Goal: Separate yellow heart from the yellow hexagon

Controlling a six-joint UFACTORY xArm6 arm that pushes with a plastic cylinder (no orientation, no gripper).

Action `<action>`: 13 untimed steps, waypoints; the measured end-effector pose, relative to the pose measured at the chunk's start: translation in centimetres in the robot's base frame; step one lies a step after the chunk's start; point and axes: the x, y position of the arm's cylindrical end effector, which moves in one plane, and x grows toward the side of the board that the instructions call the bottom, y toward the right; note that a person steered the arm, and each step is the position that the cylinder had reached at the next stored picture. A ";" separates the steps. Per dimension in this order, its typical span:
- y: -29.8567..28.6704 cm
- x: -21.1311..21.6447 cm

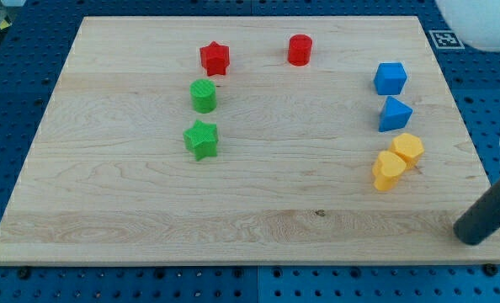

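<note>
The yellow heart [389, 171] lies at the right of the wooden board [267, 202]. The yellow hexagon [408, 149] sits just above and to its right, touching it. My tip [466, 235] rests near the board's lower right edge, to the right of and below both yellow blocks, about a block's width or more away. The dark rod slants up to the view's right edge.
A blue cube [390, 78] and a blue triangular block [395, 114] stand above the yellow pair. A red star [215, 58] and red cylinder [300, 50] are at the top. A green cylinder [204, 96] and green star [201, 139] are at centre left.
</note>
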 end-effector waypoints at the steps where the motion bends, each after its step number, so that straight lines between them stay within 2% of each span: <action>1: 0.3 -3.5; 2: -0.5 -6.2; 5: -7.3 -7.0; 9: -12.2 -8.1; 10: -11.8 -7.5; 11: -9.0 -5.3; 13: 1.6 -5.5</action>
